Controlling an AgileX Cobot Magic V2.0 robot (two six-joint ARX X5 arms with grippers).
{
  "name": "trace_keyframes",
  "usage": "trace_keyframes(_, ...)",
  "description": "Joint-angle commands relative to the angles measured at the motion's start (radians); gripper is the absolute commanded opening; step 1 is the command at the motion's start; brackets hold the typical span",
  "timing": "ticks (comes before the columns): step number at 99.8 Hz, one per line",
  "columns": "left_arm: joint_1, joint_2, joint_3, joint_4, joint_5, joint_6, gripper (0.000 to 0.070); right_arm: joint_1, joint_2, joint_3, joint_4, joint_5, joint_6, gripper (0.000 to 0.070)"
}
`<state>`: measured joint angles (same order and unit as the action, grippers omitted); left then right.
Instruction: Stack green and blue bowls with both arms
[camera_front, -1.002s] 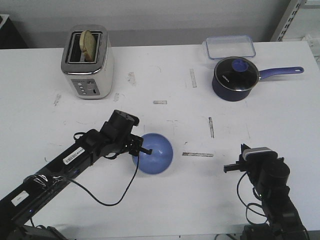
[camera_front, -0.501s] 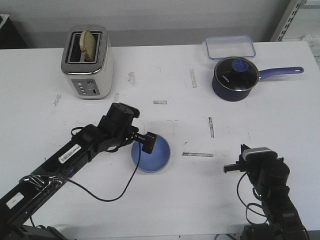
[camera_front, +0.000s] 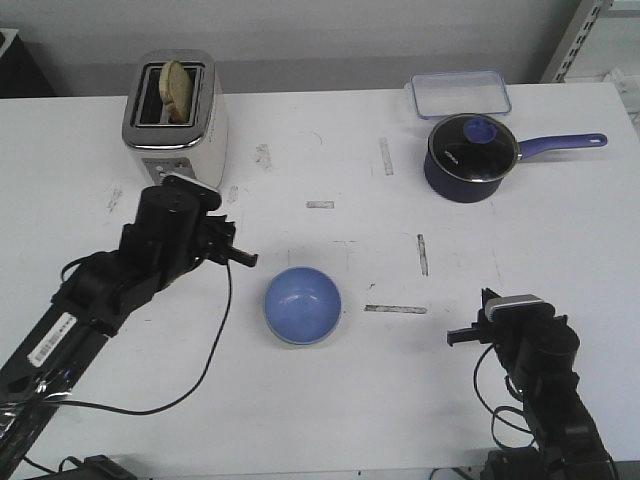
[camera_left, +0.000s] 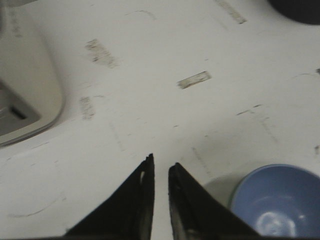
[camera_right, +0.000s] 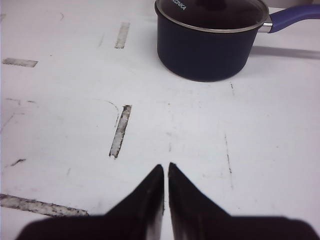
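The blue bowl looks smooth, slippery and light, best pinched at its rim, while the left gripper is still slightly open and the right gripper is pressed together, and both hold nothing.

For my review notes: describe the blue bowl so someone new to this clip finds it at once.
Start at the toaster at the table's far left, then come toward the robot and rightward to mid-table. The blue bowl sits upright there, off the left claw. Unlike the dark lidded saucepan far right, it is pale, open and handleless.
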<state>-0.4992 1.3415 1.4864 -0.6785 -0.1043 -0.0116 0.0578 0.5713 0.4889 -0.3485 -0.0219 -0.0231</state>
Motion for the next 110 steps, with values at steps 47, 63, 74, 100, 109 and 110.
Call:
trace_keyframes(47, 0.357, -0.568, -0.642, 0.309, -0.012, 0.026, 0.0000, 0.000, 0.006, -0.001, 0.012, 0.003, -0.007, 0.0001)
trace_keyframes(63, 0.379, -0.810, -0.849, 0.396, -0.012, 0.027, 0.0000, 0.000, 0.006, -0.001, 0.012, 0.003, -0.007, 0.0001)
trace_keyframes(74, 0.389, -0.945, -0.923, 0.399, -0.040, 0.027, 0.0000, 0.000, 0.006, -0.001, 0.013, 0.003, -0.007, 0.0001)
trace_keyframes(100, 0.393, -1.099, -0.966, 0.380, -0.098, 0.026, 0.0001, 0.000, 0.006, -0.001, 0.018, 0.003, -0.008, 0.0001)
trace_keyframes(109, 0.393, -1.122, -0.966, 0.381, -0.097, 0.026, 0.0001, 0.000, 0.005, -0.001, 0.021, 0.004, -0.008, 0.0001)
trace_keyframes(110, 0.393, -1.123, -0.966, 0.381, -0.098, 0.026, 0.0001, 0.000, 0.005, -0.001, 0.021, 0.004, -0.008, 0.0001)
